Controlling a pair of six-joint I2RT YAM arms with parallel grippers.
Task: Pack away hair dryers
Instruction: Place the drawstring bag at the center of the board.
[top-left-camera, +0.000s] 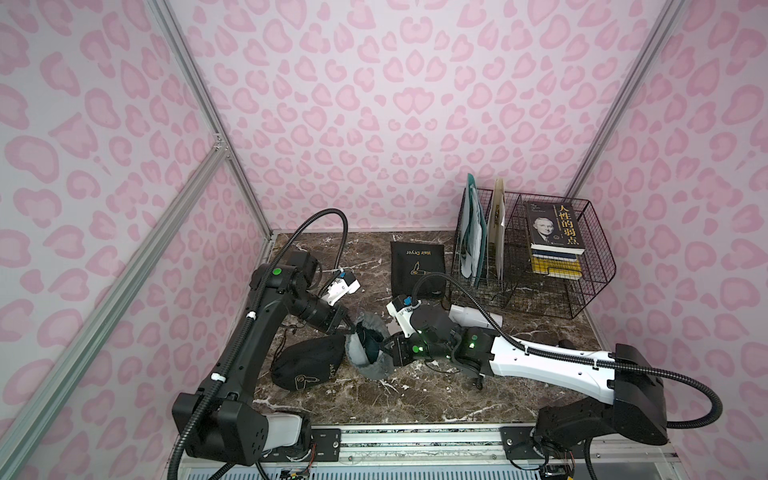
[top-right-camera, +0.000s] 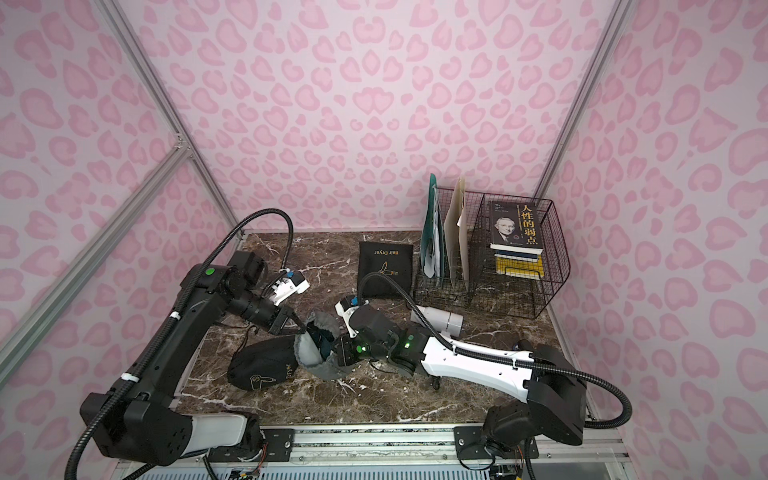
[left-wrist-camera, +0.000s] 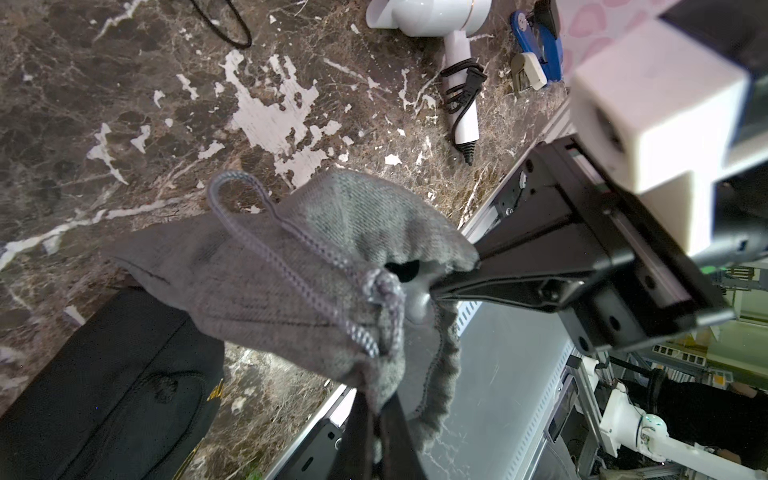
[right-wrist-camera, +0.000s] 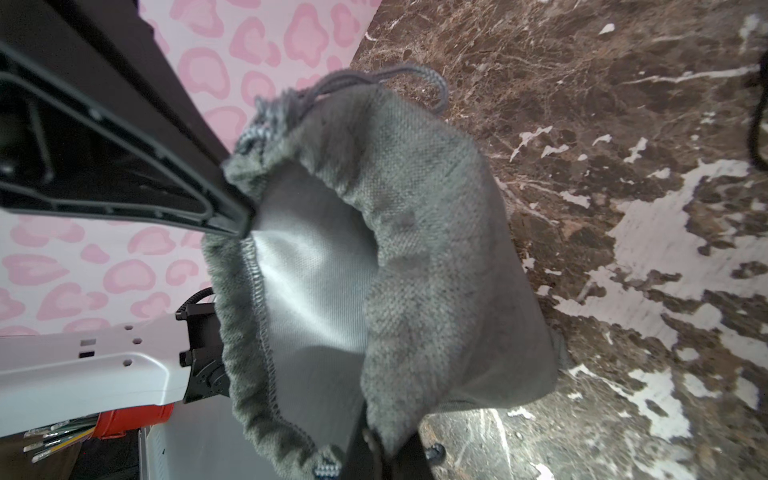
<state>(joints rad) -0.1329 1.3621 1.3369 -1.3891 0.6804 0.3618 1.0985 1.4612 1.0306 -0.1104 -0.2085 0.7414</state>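
On marble tabletop (top-left-camera: 415, 399), pink-spotted walls (top-left-camera: 374, 104), left pincer (top-left-camera: 352, 329) and right pincer (top-left-camera: 385, 345) clamping grey pouch (top-left-camera: 355, 353)

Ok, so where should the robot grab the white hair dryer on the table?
The white hair dryer lies flat on the table, so come straight down from above. Probably grip the handle just below the barrel: it is the slimmest part and bare there; lower down the black cord is wound round it and might slip.
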